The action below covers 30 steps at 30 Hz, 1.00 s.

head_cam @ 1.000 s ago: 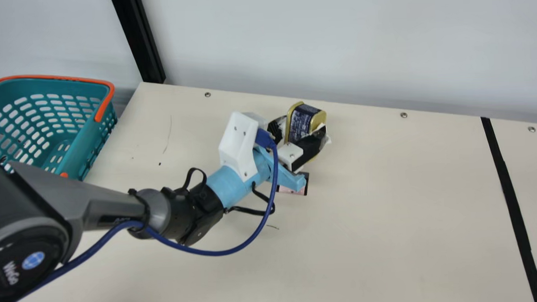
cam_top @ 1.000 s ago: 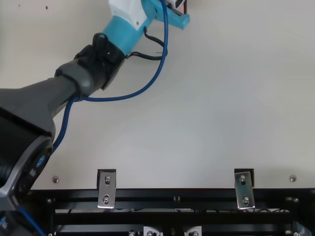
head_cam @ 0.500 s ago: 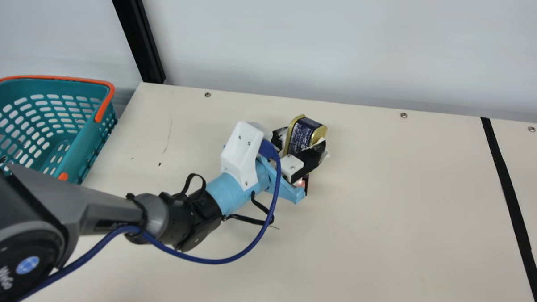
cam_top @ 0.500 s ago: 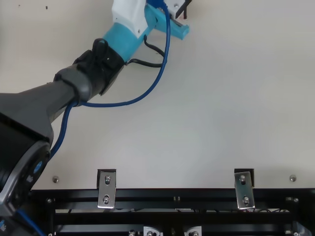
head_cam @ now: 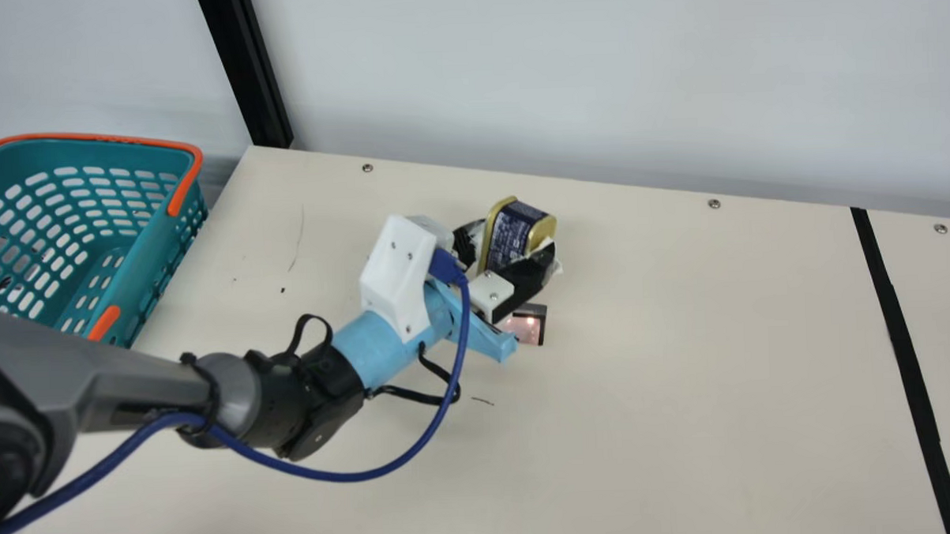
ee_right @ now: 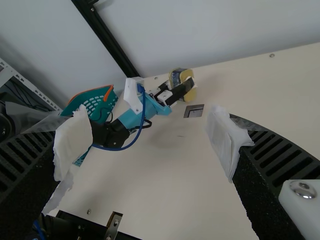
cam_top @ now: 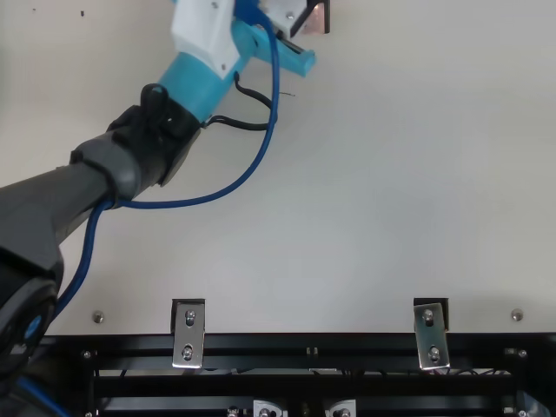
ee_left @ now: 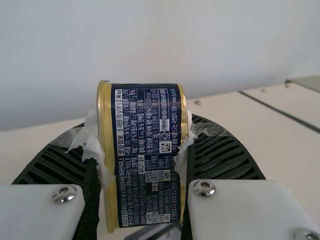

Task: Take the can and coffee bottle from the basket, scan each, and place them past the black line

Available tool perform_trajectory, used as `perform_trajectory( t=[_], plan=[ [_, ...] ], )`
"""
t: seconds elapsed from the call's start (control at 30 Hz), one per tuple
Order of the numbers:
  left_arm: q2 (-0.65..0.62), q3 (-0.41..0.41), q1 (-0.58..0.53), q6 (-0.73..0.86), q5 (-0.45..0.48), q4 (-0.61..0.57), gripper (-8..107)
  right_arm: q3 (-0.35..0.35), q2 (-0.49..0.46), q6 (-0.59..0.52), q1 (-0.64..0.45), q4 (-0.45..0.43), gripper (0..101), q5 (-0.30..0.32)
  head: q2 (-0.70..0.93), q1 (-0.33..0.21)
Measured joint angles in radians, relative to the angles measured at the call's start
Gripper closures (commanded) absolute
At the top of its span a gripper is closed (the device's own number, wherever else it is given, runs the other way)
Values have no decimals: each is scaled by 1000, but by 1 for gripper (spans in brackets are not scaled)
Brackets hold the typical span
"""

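In the main view my left gripper (head_cam: 510, 254) is shut on the gold-rimmed, dark blue can (head_cam: 513, 230), held above the table. The left wrist view shows that can (ee_left: 147, 155) upright between the two ribbed fingers of my left gripper (ee_left: 142, 165). A small square scanner (head_cam: 528, 324) with a glowing pinkish face lies on the table beside the gripper, partly covered by it. The black line (head_cam: 900, 347) runs along the table's right part. In the right wrist view my right gripper (ee_right: 145, 150) stands open, nothing between its fingers; the can (ee_right: 182, 82) shows farther off.
At the far left stands the teal basket (head_cam: 147, 255) with an orange handle; the left forearm covers part of it. A black post (head_cam: 247, 69) rises at the table's back left corner, and a pale wall runs behind the table. Metal brackets (cam_top: 188, 334) line the front edge.
My left arm has shifted left in the main view with the can in its gripper, after dipping slightly toward the table's front. More of the scanner now shows.
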Motion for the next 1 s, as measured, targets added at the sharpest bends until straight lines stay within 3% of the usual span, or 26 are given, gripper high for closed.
perform_trajectory(
  t=[0.17,0.5,1.0],
  plan=[
    [-25,29,2,-12,-75,-43,89,0,0,0,0,0,0,0,0,0],
    [-70,76,-21,-55,-131,-30,89,0,0,0,0,0,0,0,0,5],
    [-82,119,-68,-53,-164,-48,89,0,0,0,0,0,0,0,0,0]
  ],
)
